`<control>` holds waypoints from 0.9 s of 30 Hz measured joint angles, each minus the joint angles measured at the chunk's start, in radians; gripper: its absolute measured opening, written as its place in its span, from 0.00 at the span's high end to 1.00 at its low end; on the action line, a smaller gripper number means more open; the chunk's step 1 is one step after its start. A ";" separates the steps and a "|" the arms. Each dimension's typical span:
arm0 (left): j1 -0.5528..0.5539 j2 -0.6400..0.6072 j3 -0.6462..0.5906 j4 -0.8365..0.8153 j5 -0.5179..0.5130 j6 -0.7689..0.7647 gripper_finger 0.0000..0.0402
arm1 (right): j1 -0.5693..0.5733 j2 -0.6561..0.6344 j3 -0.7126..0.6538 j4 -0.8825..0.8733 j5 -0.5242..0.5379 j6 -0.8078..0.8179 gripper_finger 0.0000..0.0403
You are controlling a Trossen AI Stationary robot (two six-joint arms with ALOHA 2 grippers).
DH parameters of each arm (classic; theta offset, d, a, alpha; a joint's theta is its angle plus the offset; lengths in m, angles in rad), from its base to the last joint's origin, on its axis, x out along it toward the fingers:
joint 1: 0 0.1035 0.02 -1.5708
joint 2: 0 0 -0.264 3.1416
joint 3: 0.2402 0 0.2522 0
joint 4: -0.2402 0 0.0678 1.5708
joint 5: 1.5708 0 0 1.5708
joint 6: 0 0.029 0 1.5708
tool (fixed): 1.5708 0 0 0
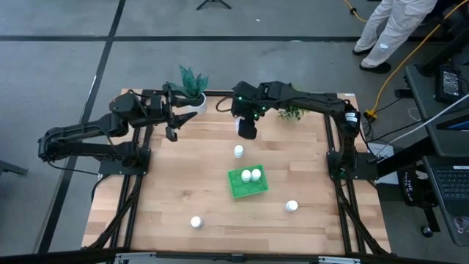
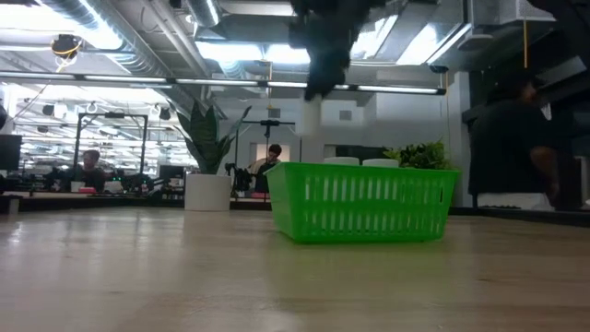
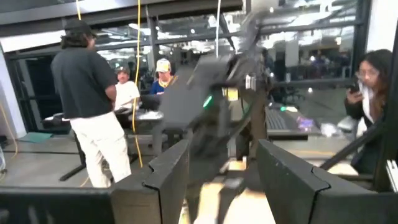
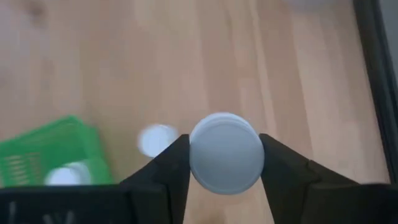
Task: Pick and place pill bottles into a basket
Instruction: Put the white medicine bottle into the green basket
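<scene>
My right gripper point(image 1: 248, 130) hangs over the table's far middle, shut on a white pill bottle point(image 4: 225, 160), high above the wood in the low view point(image 2: 311, 115). The green basket point(image 1: 248, 183) stands mid-table with two bottles point(image 1: 251, 174) inside; it also shows in the low view point(image 2: 364, 198). One bottle point(image 1: 239, 151) stands between my right gripper and the basket. Two more stand near the front: one at the right point(image 1: 292, 206) and one at the left point(image 1: 196, 221). My left gripper point(image 1: 178, 125) waits open and empty at the far left, and its spread fingers show in its wrist view point(image 3: 224, 180). My right gripper pinches the bottle between its two fingers, on opposite sides just under the cap point(image 4: 189, 163). The fingers point(image 4: 168, 171) come from above, pointing down. The bottle is upright, cap up, lifted clear of the table.
A green plant in a white pot point(image 1: 192, 86) stands at the far edge by my left gripper, a second small plant point(image 1: 292, 114) under my right arm. Bare wood lies left of the basket and along the front. People stand in the room beyond the table.
</scene>
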 joint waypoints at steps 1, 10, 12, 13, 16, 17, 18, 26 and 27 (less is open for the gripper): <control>0.000 -0.016 0.000 -0.023 0.000 0.009 0.55 | 0.021 -0.003 0.023 -0.016 0.006 0.004 0.61; 0.000 -0.102 0.000 -0.097 0.014 0.022 0.55 | 0.231 -0.016 0.114 -0.022 0.097 0.165 0.61; 0.000 -0.111 0.000 -0.126 0.020 0.021 0.55 | 0.282 -0.016 0.114 -0.021 0.113 0.201 0.61; 0.000 -0.112 0.000 -0.138 0.021 0.019 0.55 | 0.305 -0.016 0.111 -0.018 0.123 0.214 0.61; 0.000 -0.111 0.000 -0.182 0.022 0.003 0.55 | 0.372 -0.016 0.110 -0.016 0.161 0.250 0.61; 0.000 -0.111 0.000 -0.197 0.022 0.003 0.55 | 0.389 -0.016 0.110 -0.014 0.173 0.261 0.61; 0.000 -0.112 0.000 -0.209 0.023 0.004 0.55 | 0.403 -0.016 0.110 -0.011 0.184 0.267 0.61; 0.000 -0.126 0.000 -0.193 0.023 -0.026 0.55 | 0.443 0.000 0.108 -0.004 0.237 0.267 0.61; 0.000 -0.131 0.000 -0.181 0.023 -0.037 0.55 | 0.443 0.007 0.108 0.000 0.237 0.260 0.61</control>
